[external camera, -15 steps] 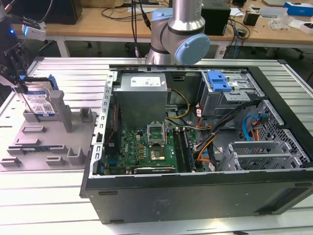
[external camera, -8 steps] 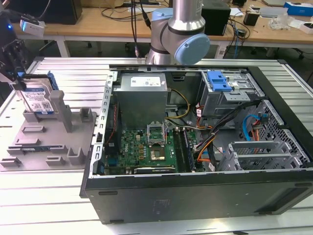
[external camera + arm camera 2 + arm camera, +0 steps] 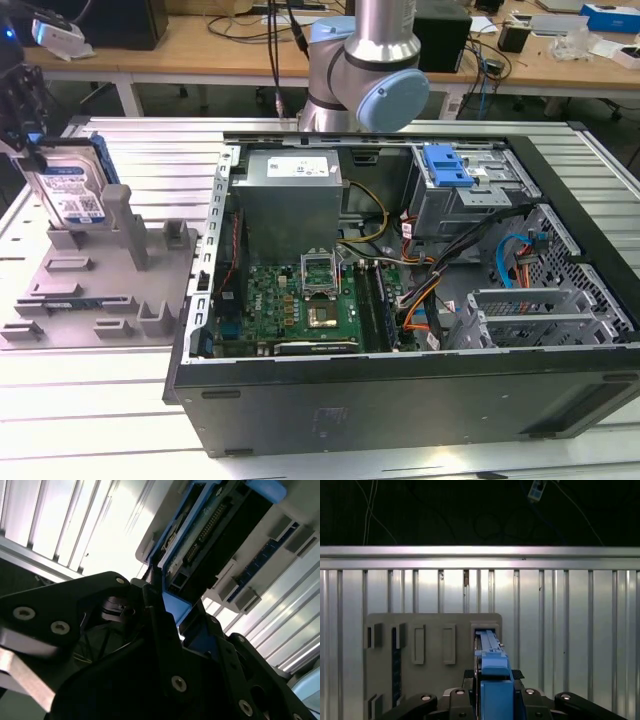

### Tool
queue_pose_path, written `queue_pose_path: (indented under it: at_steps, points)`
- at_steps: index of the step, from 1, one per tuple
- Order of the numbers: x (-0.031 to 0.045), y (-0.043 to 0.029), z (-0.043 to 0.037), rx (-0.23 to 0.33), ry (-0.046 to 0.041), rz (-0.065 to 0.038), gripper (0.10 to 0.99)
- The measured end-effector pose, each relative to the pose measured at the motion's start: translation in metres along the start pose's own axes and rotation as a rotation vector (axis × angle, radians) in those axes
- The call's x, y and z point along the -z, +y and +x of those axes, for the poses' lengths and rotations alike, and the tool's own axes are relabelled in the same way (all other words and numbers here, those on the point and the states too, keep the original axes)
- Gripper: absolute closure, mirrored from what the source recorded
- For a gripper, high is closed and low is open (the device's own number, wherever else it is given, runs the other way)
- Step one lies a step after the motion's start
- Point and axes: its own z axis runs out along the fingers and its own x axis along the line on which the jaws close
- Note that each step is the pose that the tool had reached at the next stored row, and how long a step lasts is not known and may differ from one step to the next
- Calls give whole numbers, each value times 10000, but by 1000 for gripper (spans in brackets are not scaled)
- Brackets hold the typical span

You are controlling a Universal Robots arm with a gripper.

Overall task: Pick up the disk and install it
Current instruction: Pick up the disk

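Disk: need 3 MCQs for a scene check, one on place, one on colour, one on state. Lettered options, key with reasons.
1. Where is the disk?
A. In the computer's drive cage
B. At the grey fixture, at the exterior view's left
C. On the wooden bench

2. What colour is the disk's carrier handle?
A. Blue
B. Red
C. Yellow

3. How does the disk sit?
A. Flat, label up
B. Flat, label down
C. On edge, label facing sideways

Key:
1 B, since the exterior view shows it standing at the grey fixture.
2 A, since the handle is blue in both wrist views.
3 C, since its labelled face stands upright in the exterior view.
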Motion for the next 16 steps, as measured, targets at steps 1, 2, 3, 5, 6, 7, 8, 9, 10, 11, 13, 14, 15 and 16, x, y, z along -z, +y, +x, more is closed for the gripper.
queue_pose_path:
  at_steps: [1, 2, 3, 5, 6, 7, 8, 9, 10, 11, 13, 14, 15, 16]
  points:
    - [19, 0, 0, 0, 0, 0, 718]
    - [44, 1, 0, 0, 1, 1, 718]
    - [66, 1, 0, 0, 1, 1, 718]
    - [114, 2, 0, 0, 1, 0, 718]
    - [143, 2, 0, -1, 1, 0, 718]
    - [162, 3, 0, 0, 0, 1, 718]
    - [208, 3, 0, 0, 0, 1, 718]
    - [246, 4, 0, 0, 1, 0, 718]
    - [272, 4, 0, 0, 1, 0, 718]
    - [330, 5, 0, 0, 1, 0, 718]
    - [407, 7, 0, 0, 0, 0, 718]
    - [444, 7, 0, 0, 0, 1, 718]
    - [497, 8, 0, 0, 1, 0, 718]
    - [527, 9, 0, 0, 1, 0, 718]
